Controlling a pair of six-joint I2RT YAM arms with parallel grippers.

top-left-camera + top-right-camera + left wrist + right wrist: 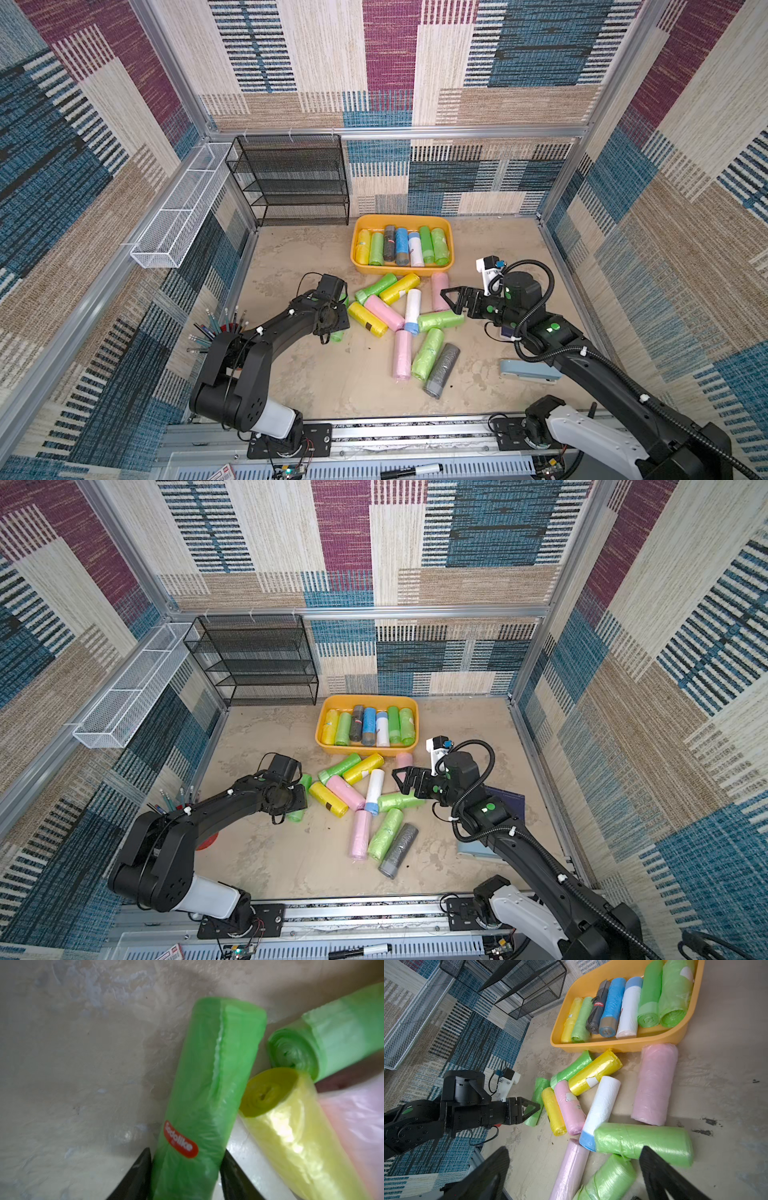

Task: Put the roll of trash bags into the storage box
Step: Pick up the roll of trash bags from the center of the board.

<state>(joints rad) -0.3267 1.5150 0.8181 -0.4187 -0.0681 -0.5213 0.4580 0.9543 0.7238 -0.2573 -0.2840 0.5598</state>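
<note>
Storage box (401, 271), loose rolls and clutter all share my bench (324, 374), a mottled beige top. At its 11 o'clock corner stands the black mesh shelf rack (291, 178), and on the wall at 10 o'clock hangs the long white wire basket (178, 216). The storage box, orange-yellow, sits at 12 o'clock just beside the rack's foot. It holds seven rolls side by side: yellow, green, dark grey, blue, white and two more green. My left hand (187, 1151) reaches in from 8 o'clock to the 9 o'clock edge of the pile of loose rolls (384, 312) at the middle of the bench. It is closing on the green roll of trash bags (207, 1076), one black finger against each flank, near the end that carries an orange sticker. That roll lies flat on the bench, outside the storage box and at about 7 o'clock from it. In both top views my wrist covers most of it. The end of a yellow roll (268, 1093) lies just beside it, with another green roll (322, 1043) close by. My right hand (449, 300) hangs at the pile's 3 o'clock side, released, its fingers wide apart over a green roll (643, 1142). Ten other loose rolls, green, yellow, pink, white and grey, lie crisscrossed in the pile. A pale blue stapler (530, 372) rests at 4 o'clock, partly under my right arm. A cup of pencils (220, 328) stands at 8 o'clock behind my left arm. A black-and-white marker (411, 471) lies at 6 o'clock on the front rail.
</note>
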